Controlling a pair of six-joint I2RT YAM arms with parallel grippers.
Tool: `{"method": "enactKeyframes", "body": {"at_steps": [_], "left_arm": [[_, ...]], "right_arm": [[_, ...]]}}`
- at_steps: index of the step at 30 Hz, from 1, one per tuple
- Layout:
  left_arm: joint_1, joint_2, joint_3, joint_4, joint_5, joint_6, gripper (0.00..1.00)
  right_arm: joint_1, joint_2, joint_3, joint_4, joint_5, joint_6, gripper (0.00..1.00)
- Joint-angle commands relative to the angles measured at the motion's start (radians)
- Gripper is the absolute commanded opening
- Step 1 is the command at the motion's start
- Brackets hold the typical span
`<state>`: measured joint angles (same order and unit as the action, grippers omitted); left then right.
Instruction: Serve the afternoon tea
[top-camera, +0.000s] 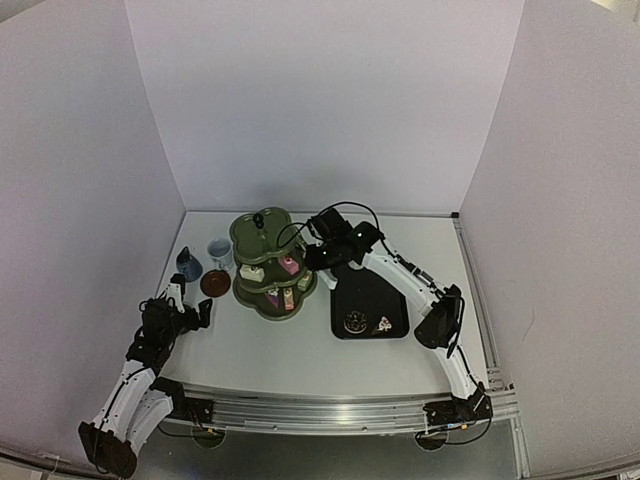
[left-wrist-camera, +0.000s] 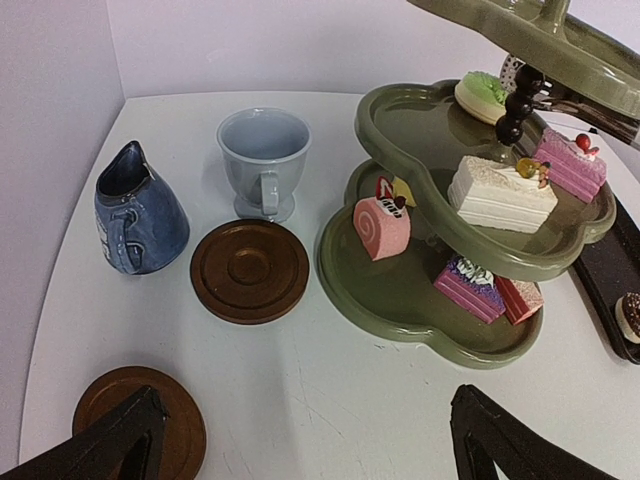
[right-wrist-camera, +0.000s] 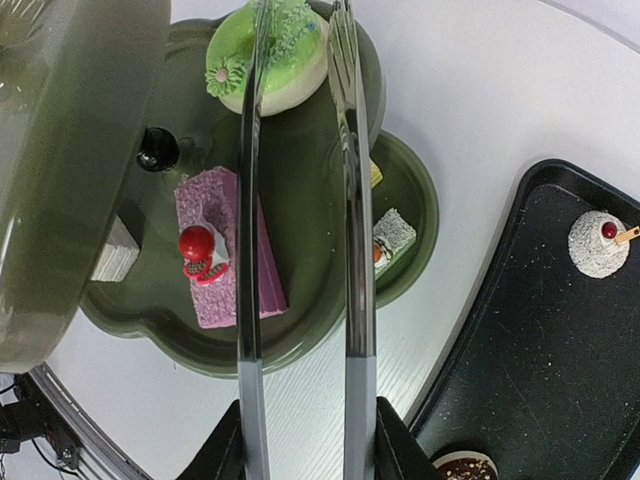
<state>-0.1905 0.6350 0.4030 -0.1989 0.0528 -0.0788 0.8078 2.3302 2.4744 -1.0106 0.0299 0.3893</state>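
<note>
The right gripper (right-wrist-camera: 300, 445) is clamping its jaws on the handles of the tongs (right-wrist-camera: 352, 230) at the bottom centre of the right wrist view. The two tong blades are running up the frame with a gap between them. Their tips are reaching the green cake (right-wrist-camera: 295, 55) at the top of the frame, one blade crossing over it and the other lying along its right edge. Whether they are touching it I cannot tell.

The green cake is sitting on the middle tier of the olive-green three-tier stand (right-wrist-camera: 160, 335). A pink slice (right-wrist-camera: 215, 270) topped with a red cherry is lying on the same tier, below and to the left of it in the frame. On the right of the frame, the black tray (right-wrist-camera: 520, 330) is carrying a white cake (right-wrist-camera: 595, 245) and, at the bottom edge, a chocolate ring (right-wrist-camera: 463, 468).

In the left wrist view, the left gripper (left-wrist-camera: 300, 455) is hanging over the white table (left-wrist-camera: 300, 390) with its jaws wide apart and nothing between them. One fingertip is showing in each lower corner. A brown saucer (left-wrist-camera: 140, 420) is lying just beside the lower-left fingertip, and a second saucer (left-wrist-camera: 249, 270) is lying at centre left. The pale cup (left-wrist-camera: 263, 160) is standing just above it in the frame. The dark-blue jug (left-wrist-camera: 138, 212) is standing at the left, near both. On the stand's lower tiers, a pink roll (left-wrist-camera: 381, 227) and a white slice (left-wrist-camera: 500, 193) are resting right of centre.
</note>
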Motion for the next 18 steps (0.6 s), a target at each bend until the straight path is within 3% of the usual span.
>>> {"method": "enactKeyframes", "body": {"at_steps": [1, 18], "left_arm": [[0.006, -0.008, -0.01, 0.04, 0.012, -0.007, 0.99], [0.006, -0.011, -0.012, 0.038, 0.013, -0.007, 0.99]], "right_arm": [[0.003, -0.047, 0.03, 0.045, 0.013, -0.006, 0.34], [0.003, -0.16, -0.053, 0.114, 0.064, 0.049, 0.35]]}}
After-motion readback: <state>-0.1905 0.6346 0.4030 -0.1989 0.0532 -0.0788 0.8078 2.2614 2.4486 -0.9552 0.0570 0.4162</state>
